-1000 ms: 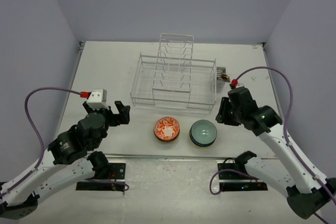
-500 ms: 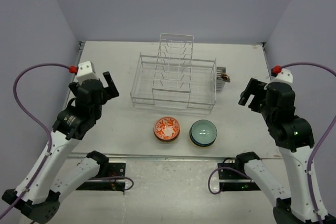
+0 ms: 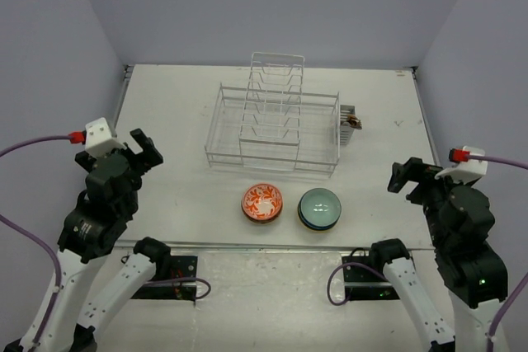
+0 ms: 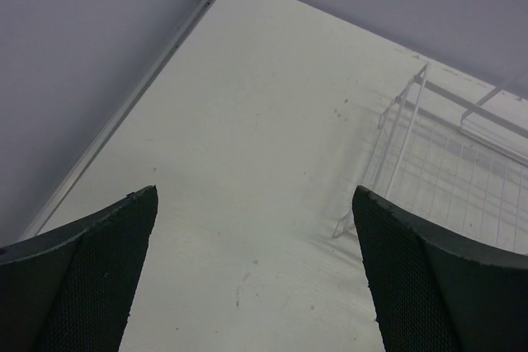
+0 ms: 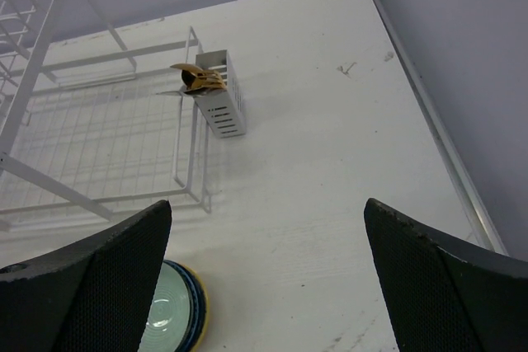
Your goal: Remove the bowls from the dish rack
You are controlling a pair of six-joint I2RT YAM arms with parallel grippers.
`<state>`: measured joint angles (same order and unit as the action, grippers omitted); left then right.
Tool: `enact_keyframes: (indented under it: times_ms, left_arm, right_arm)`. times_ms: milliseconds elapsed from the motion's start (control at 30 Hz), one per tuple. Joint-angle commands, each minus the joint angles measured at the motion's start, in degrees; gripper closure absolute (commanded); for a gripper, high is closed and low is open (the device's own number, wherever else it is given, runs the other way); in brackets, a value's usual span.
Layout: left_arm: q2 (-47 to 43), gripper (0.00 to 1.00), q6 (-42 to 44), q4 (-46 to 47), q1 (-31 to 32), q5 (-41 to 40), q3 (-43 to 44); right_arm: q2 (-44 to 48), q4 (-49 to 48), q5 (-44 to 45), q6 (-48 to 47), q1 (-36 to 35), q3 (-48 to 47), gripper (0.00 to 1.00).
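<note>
The white wire dish rack [image 3: 272, 125] stands mid-table with no bowls showing in its slots. Two stacks of bowls sit on the table in front of it: one topped by an orange-red bowl [image 3: 261, 203], the other by a pale blue-green bowl [image 3: 319, 208] over blue and yellow rims [image 5: 169, 319]. My left gripper [image 3: 144, 147] is raised at the far left, open and holding nothing; a rack corner [image 4: 396, 162] shows in its wrist view. At the far right my right gripper [image 3: 408, 177] is also raised, open and holding nothing, well clear of the stacks.
A small white side caddy [image 3: 347, 120] with a brown-yellow item [image 5: 198, 78] in it hangs on the rack's right end. Grey walls enclose the table on three sides. A metal strip runs along the table's left edge [image 4: 124, 105] and right edge [image 5: 437, 138].
Both arms have pulled back and up from near the rack, the left toward the left edge, the right toward the right edge. The right gripper's jaws have spread open. Bowls and rack are unmoved.
</note>
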<state>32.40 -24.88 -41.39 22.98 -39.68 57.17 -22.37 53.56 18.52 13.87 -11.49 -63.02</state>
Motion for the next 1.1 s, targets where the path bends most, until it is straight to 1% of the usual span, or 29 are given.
enact_keyframes:
  times_ms: [0, 133, 300, 467, 733, 1067]
  left_arm:
    - [-2.0, 0.00, 1.7, 0.9, -0.3, -2.6, -2.7]
    - [-3.0, 0.00, 3.3, 2.0, -0.3, -1.6, -4.2]
    - [-1.8, 0.00, 2.8, 2.1, -0.3, -0.6, -4.0]
    - [-1.6, 0.00, 2.5, 2.3, -0.3, 0.9, -4.1]
    - [-2.1, 0.00, 2.6, 3.9, -0.3, 2.5, -5.8]
    - [-0.6, 0.00, 2.5, 5.1, -0.3, 2.3, -6.8]
  right_arm:
    - [-0.9, -1.5, 0.8, -1.0, 0.2, 0.2, 0.01]
    - [-0.8, -2.0, 3.9, -0.9, 0.2, 1.1, 0.01]
    - [0.1, -3.9, 5.6, -0.6, 0.3, 3.3, 0.01]
    - [-0.1, -5.4, 3.9, -0.9, 0.3, 4.5, 0.01]
    - [0.0, -7.9, 3.7, -2.6, 0.3, 5.8, 0.01]
    - [0.4, -9.5, 2.7, -2.0, 0.2, 7.3, 0.01]
